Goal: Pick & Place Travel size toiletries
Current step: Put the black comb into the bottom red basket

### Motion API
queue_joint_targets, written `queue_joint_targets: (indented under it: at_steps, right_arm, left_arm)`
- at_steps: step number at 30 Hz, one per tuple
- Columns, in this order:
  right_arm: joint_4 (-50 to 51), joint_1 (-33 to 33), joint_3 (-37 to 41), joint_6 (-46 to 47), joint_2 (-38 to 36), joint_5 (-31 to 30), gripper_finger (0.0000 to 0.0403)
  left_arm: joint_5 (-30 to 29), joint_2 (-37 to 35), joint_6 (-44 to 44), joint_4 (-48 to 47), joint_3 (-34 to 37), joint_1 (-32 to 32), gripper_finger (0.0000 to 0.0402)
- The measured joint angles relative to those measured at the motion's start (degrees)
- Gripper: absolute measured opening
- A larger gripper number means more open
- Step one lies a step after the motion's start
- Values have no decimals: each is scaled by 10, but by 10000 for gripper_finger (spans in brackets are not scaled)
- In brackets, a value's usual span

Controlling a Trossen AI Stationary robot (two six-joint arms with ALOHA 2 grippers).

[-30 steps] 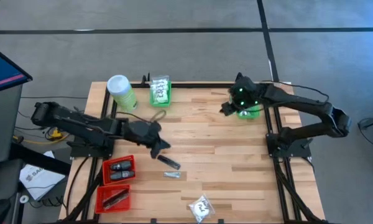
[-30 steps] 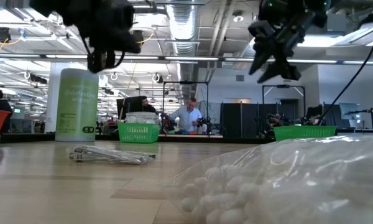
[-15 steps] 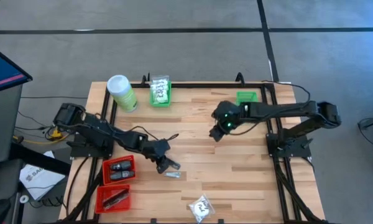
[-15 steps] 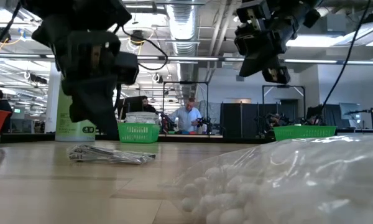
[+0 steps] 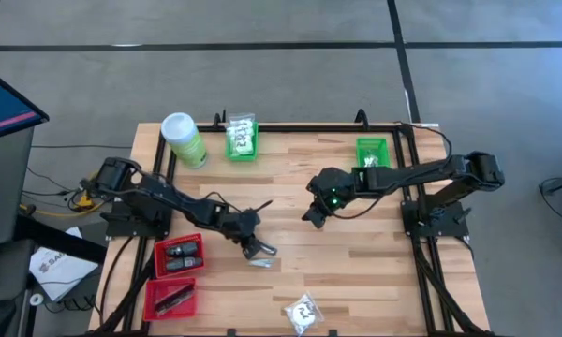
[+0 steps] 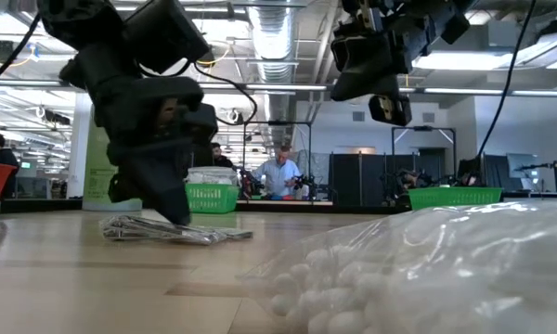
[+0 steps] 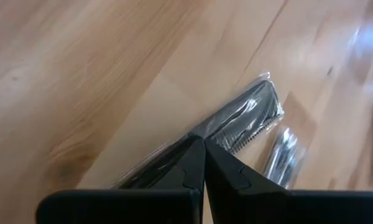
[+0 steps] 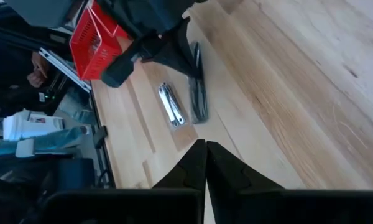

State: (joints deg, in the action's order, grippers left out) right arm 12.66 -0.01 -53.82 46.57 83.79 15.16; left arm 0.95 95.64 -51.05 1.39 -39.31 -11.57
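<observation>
A dark toothed stick in a clear wrapper point(image 5: 260, 248) lies flat on the wooden table left of centre, with a slim silvery sachet point(image 5: 259, 263) flat beside it on the near side. My left gripper point(image 5: 252, 244) is down on the stick's wrapper, shut. In the left wrist view the stick point(image 7: 248, 118) and the sachet point(image 7: 280, 152) lie just ahead of the fingertips. My right gripper point(image 5: 311, 217) hovers shut above the table's middle, touching nothing. A white crinkly packet point(image 5: 303, 312) rests near the near edge. My left gripper point(image 7: 204, 140) has its two fingertips closed together on the middle of the wrapped dark stick. It comes from above, slanting down from the table's left. The stick and its wrapper lie flat on the wood.
Two red baskets point(image 5: 179, 256) point(image 5: 171, 297) with dark items stand at the near left. A green basket point(image 5: 241, 139) with white packets and a light-green canister point(image 5: 183, 139) stand at the far edge, and another green basket point(image 5: 373, 152) sits far right. Bare wood lies between the arms.
My left gripper has moved toward the near edge and down onto the wrapped stick. My right gripper has left the far-right green basket, travelling toward the table's middle and the near side, and has sunk lower.
</observation>
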Motion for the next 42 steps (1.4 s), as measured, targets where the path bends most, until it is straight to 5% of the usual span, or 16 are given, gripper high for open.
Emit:
queue_joint_targets:
  at_steps: [7,20,27,42]
  right_arm:
    - [0,0,0,-3,0,0,1]
    - [-21,42,0,-63,0,-4,15]
    - [-35,67,0,-89,3,-60,59]
    - [-182,110,-5,-144,131,-63,170]
  left_arm:
    - [-2,-7,-33,112,2,7,0]
    - [-12,-17,43,-6,3,8,0]
    - [-21,-9,60,1,2,20,0]
    - [-7,-12,33,13,38,27,0]
